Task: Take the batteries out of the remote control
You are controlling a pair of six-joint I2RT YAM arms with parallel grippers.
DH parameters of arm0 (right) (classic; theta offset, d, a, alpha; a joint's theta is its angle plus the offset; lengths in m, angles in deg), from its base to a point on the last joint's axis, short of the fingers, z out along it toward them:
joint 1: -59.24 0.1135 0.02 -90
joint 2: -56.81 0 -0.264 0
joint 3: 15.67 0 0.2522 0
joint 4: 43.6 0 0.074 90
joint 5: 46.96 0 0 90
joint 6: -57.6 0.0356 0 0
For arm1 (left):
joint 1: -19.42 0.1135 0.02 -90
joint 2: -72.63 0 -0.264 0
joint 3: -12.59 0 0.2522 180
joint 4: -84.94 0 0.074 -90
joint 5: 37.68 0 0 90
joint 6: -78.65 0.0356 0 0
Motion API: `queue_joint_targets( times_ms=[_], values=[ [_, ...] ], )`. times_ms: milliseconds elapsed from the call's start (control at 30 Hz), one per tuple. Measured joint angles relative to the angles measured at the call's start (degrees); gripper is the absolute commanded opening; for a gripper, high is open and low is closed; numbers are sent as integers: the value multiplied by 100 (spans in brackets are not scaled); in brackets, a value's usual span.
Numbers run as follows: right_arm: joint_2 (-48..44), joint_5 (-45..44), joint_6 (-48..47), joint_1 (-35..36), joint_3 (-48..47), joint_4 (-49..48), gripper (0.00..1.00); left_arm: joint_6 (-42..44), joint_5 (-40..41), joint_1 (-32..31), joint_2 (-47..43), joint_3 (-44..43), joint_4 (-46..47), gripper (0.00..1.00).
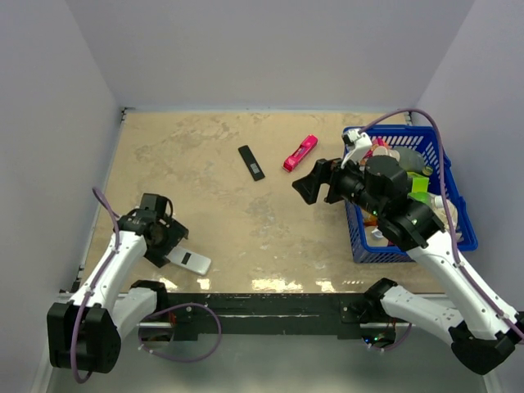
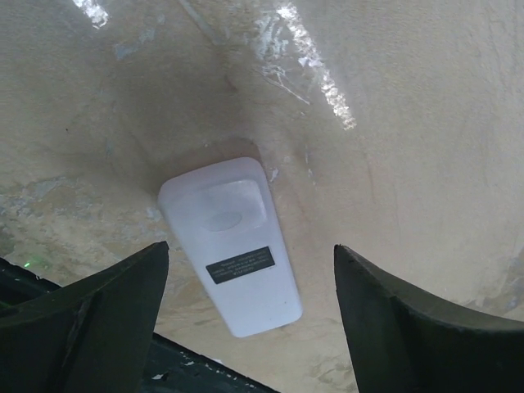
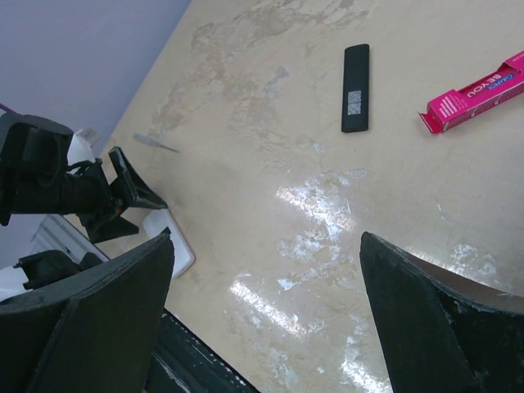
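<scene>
- Left gripper (image 2: 250, 250) low over white remote (image 1: 188, 260), jaws spread wide, one finger either side, gripping nothing.
- White remote flat on table (image 1: 246, 221) near its near-left edge, label side up; batteries hidden from view.
- Right gripper (image 3: 266, 237) raised beside blue basket (image 1: 467, 221), jaws apart, empty.
- Black remote (image 1: 251, 162) and pink box (image 1: 300, 152) well apart, farther back.

White remote (image 2: 232, 246) lies flat, label side up, at front-left of table (image 1: 246, 237).
</scene>
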Motion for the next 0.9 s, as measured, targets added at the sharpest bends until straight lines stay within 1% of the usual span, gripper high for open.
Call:
queue_joint_targets(
  times_ms=[133, 333, 533, 633, 700, 767, 900],
  values=[
    [37, 2, 2, 0, 0, 4, 98, -293, 160, 0, -7, 146, 9, 87],
    [166, 61, 13, 0, 0, 2, 97, -420, 223, 0, 28, 385, 144, 85],
    [195, 634, -31, 0, 157, -243, 94, -417, 57, 0, 94, 603, 442, 82],
    [199, 876, -42, 4, 212, -315, 93, -415, -28, 0, 190, 616, 568, 79],
    [199, 957, -44, 4, 212, -352, 92, -413, -103, 0, 243, 640, 671, 75],
    [199, 1038, -44, 4, 212, -402, 91, -396, -162, 0, 260, 645, 699, 68],
    [201, 1139, -28, 4, 225, -529, 89, -389, -313, 0, 286, 667, 828, 65]
  ],
)
